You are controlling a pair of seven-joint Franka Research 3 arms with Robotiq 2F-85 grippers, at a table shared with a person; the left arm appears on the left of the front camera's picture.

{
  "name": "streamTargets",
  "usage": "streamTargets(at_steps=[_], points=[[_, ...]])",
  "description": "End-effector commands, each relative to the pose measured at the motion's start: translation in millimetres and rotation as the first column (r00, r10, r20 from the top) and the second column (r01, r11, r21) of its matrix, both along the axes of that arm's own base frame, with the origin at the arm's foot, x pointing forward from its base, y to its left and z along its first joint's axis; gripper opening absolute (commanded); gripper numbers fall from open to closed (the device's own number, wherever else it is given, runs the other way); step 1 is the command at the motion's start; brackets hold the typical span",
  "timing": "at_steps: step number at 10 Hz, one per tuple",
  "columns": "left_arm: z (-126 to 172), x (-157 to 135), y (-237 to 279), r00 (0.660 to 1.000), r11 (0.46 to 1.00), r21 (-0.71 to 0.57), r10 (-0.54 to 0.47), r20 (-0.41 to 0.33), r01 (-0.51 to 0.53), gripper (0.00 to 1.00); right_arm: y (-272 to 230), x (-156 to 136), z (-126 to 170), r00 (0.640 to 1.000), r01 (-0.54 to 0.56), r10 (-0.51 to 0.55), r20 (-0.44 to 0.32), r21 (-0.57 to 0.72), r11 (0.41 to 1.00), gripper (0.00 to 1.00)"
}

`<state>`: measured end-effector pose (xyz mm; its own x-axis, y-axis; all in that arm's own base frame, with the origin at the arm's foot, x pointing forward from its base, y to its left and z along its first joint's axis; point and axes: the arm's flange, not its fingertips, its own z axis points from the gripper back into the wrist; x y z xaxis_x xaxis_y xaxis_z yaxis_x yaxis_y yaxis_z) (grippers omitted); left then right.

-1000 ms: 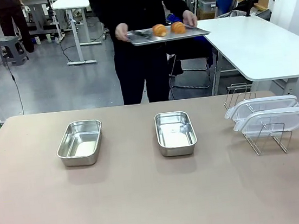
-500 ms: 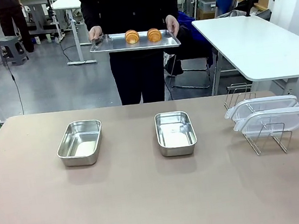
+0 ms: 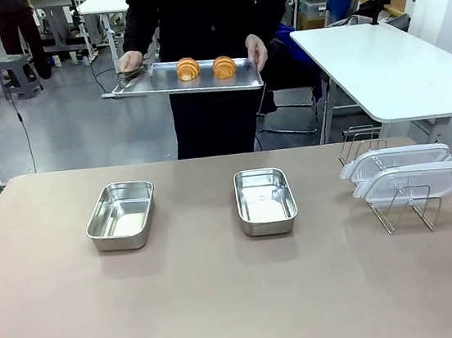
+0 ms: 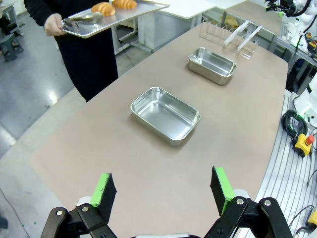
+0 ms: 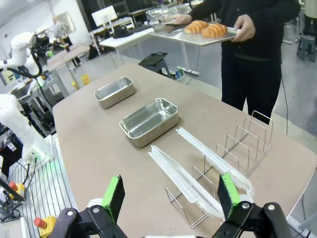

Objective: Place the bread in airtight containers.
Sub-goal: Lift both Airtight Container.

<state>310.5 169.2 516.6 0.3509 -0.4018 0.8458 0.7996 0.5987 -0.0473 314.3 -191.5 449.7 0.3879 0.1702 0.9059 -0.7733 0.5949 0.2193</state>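
Upper centre, a person (image 3: pixel 206 10) holds a tray (image 3: pixel 162 78) bearing two croissants (image 3: pixel 188 68). Two empty tubs (image 3: pixel 122 215) sit on the tabletop (image 3: pixel 226 301), lids (image 3: pixel 413 179) at right. Both arms' jaws stand apart, holding nothing.

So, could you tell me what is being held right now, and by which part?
The left pincer and right pincer are open and empty. The person's hands hold the tray of croissants by its two ends.
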Motion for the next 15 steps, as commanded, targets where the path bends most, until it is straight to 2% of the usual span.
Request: streamTargets(at_steps=[1,13,14,15], points=[[1,3,1,1.000,1.000,-0.008,-0.011,0.021,0.011,1.00,0,3,0,0.999,-0.003,0.003,0.035,0.004,1.000,1.00],[1,3,1,1.000,1.000,-0.008,-0.011,0.021,0.011,1.00,0,3,0,0.999,-0.003,0.003,0.035,0.004,1.000,1.00],[0,0,0,1.000,1.000,0.000,-0.001,0.000,0.001,1.00,0,0,0,1.000,0.000,0.000,0.000,0.000,1.000,1.00],[11,25,-9,1.000,1.000,0.026,-0.004,-0.031,0.005,1.00,28,25,13,1.000,-0.022,0.022,-0.014,-0.021,1.000,1.00]])
